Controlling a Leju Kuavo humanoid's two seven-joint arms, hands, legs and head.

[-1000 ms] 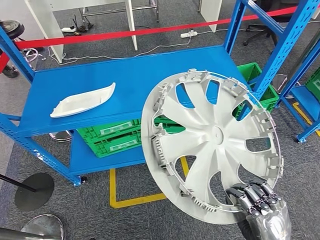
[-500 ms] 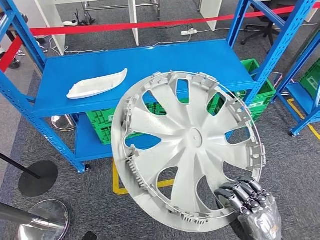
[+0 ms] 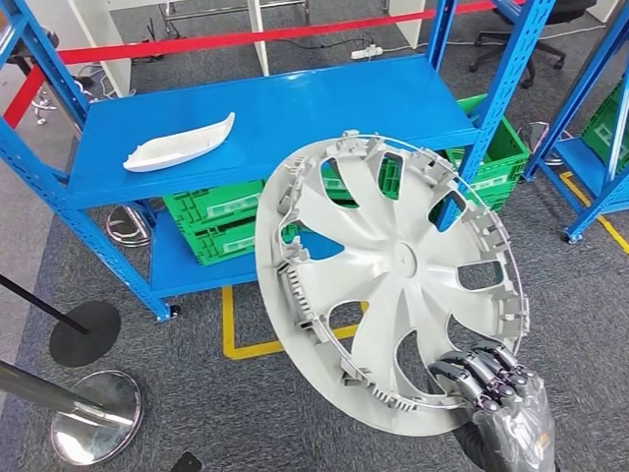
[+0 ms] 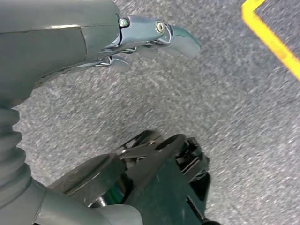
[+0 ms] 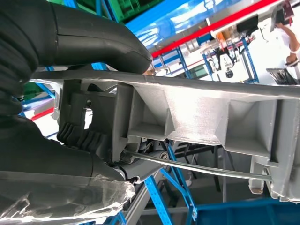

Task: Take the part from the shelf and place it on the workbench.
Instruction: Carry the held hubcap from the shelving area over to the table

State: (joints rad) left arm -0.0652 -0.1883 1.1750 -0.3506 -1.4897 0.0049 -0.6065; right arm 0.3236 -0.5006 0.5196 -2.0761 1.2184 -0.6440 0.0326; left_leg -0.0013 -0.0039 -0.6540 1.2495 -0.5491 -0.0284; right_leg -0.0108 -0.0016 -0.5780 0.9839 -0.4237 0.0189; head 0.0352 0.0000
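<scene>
A large silver wheel cover (image 3: 389, 265) hangs tilted in the air in front of the blue shelf (image 3: 267, 123), its ribbed back side toward me. My right hand (image 3: 493, 388) grips its lower rim, fingers curled over the edge. Up close in the right wrist view, the thumb (image 5: 95, 40) and fingers (image 5: 46, 159) clamp the cover's rim (image 5: 198, 110). My left hand (image 4: 116, 42) hangs over the grey carpet, fingers extended and holding nothing.
A white curved part (image 3: 180, 145) lies on the shelf's upper deck. Green crates (image 3: 215, 221) sit on the lower deck and at the right (image 3: 495, 157). A red barrier tape (image 3: 222, 41) runs behind. Stanchion bases (image 3: 96, 428) stand on the carpet at lower left.
The whole picture has shifted, so the camera has moved. The wheel cover stays in my right hand's grip, now sitting slightly further right in the picture.
</scene>
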